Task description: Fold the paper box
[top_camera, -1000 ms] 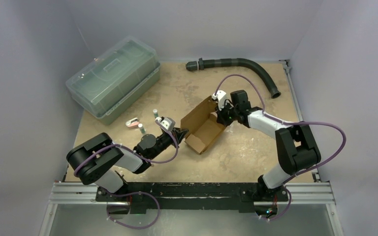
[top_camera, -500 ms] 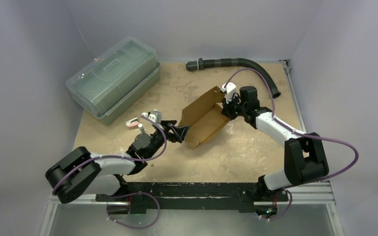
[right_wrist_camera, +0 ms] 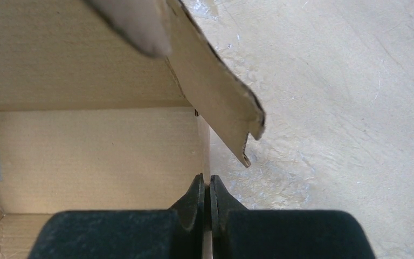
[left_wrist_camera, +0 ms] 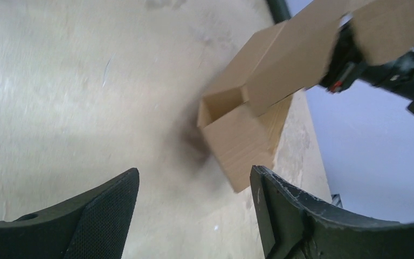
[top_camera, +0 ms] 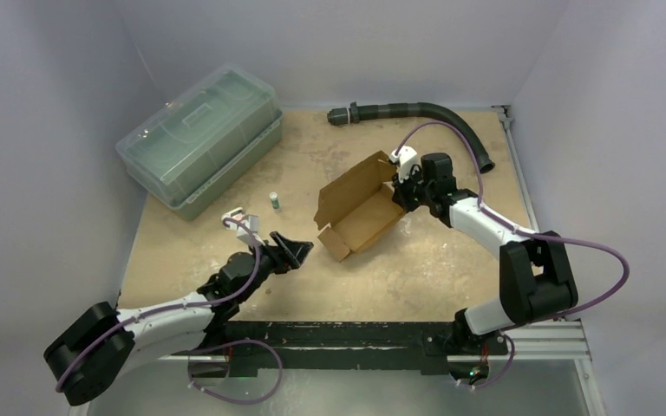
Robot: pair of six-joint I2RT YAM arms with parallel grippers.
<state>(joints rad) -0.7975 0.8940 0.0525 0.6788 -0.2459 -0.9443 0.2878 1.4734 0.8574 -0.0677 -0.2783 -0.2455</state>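
Right end effector is clamping its two fingers tight on a thin side wall of the paper box; in the right wrist view, the right end effector is squeezing the cardboard edge, with the open inside of the paper box lying to the left of that wall. Left end effector is hovering low with its jaws spread wide and gripping nothing, just beside the box's near-left corner but apart from it. From the left wrist, the left end effector is framing the paper box ahead of it.

The box is sitting near the middle of the tabletop, opened upward, with its large flap tilting up along its far-left side. A clear lidded plastic bin is resting at the far left, a dark ribbed hose is curving along the far edge, and a small bottle is standing between the bin and the box.
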